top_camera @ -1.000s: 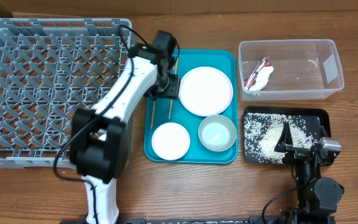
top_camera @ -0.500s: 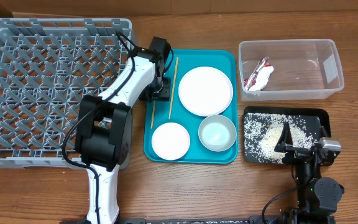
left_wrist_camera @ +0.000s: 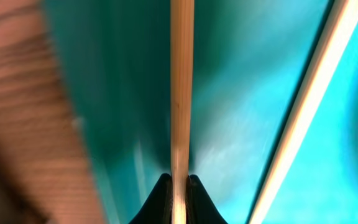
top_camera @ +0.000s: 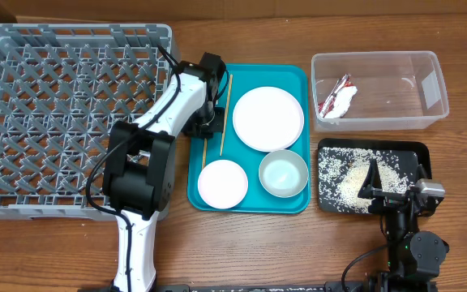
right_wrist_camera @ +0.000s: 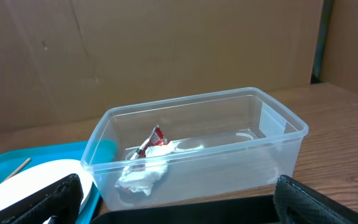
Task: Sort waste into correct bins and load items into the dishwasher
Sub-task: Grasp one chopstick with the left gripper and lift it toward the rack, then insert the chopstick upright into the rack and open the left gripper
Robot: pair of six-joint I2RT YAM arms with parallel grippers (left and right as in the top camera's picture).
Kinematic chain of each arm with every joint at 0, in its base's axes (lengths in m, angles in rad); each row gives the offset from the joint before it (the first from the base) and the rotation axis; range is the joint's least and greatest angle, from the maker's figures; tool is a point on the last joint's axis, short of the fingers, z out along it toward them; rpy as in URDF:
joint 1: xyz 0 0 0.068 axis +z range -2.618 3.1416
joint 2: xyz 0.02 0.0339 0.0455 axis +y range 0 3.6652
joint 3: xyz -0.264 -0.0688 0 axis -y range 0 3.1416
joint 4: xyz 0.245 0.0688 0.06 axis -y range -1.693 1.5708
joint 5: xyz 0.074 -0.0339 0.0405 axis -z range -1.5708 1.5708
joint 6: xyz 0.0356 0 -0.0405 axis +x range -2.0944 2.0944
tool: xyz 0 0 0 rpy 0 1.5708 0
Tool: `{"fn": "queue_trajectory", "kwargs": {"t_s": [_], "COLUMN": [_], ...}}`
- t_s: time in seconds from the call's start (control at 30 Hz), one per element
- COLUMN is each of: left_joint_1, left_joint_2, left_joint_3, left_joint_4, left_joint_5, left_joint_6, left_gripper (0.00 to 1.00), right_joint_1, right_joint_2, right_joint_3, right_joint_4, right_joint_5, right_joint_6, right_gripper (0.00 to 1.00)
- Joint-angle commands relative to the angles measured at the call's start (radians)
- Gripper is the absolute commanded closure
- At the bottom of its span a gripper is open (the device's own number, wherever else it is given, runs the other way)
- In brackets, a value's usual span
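My left gripper (left_wrist_camera: 179, 183) is shut on a thin wooden chopstick (left_wrist_camera: 180, 87) at the left edge of the teal tray (left_wrist_camera: 241, 124). In the overhead view that gripper (top_camera: 207, 123) sits by the tray's left rim, with the held chopstick (top_camera: 204, 150) sticking out toward the front. The second chopstick (top_camera: 226, 97) lies beside it on the tray. Two white plates (top_camera: 267, 118) and a pale blue bowl rest on the tray. The grey dish rack (top_camera: 63, 113) stands at the left. My right gripper (right_wrist_camera: 185, 211) is open over the black tray (top_camera: 416, 150) of rice (top_camera: 347, 174).
The clear tub (top_camera: 377, 89) at the back right holds the red wrapper and white tissue (top_camera: 335, 101), also seen in the right wrist view as wrapper and tissue (right_wrist_camera: 148, 155). The left arm's base (top_camera: 136, 243) stands in front of the rack's right side.
The left gripper has shifted to the chopstick at the tray's left edge and closed on it. The right arm has not moved.
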Motion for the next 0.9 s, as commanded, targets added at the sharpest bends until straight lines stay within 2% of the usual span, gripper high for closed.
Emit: {"fn": "queue_trajectory", "kwargs": {"t_s": [0.0, 0.17, 0.27, 0.4, 0.57, 0.87], "left_joint_1": [0.043, 0.106, 0.14, 0.193, 0.257, 0.339], "left_joint_2": [-0.042, -0.133, -0.188, -0.254, -0.251, -0.165], "left_joint_3": [0.15, 0.294, 0.336, 0.34, 0.331, 0.252], "left_joint_4": [-0.09, -0.198, -0.225, -0.263, -0.298, -0.266], "left_joint_5": [-0.005, 0.028, 0.026, -0.064, -0.23, -0.247], "left_joint_6": [-0.031, -0.027, 0.014, 0.089, 0.19, 0.207], "left_gripper": [0.96, 0.96, 0.96, 0.96, 0.96, 0.96], "right_joint_1": [-0.003, -0.003, -0.003, -0.003, -0.003, -0.003], "right_joint_2": [-0.011, -0.011, -0.011, -0.011, -0.011, -0.011], "right_joint_3": [-0.01, -0.01, -0.01, -0.01, -0.01, -0.01], "right_joint_4": [0.003, 0.003, 0.003, 0.003, 0.003, 0.003], "right_joint_5": [0.005, 0.005, 0.005, 0.005, 0.006, 0.005], "right_joint_6": [0.007, 0.007, 0.007, 0.007, 0.007, 0.007], "right_gripper": [0.0, 0.0, 0.0, 0.0, 0.0, 0.0]}}
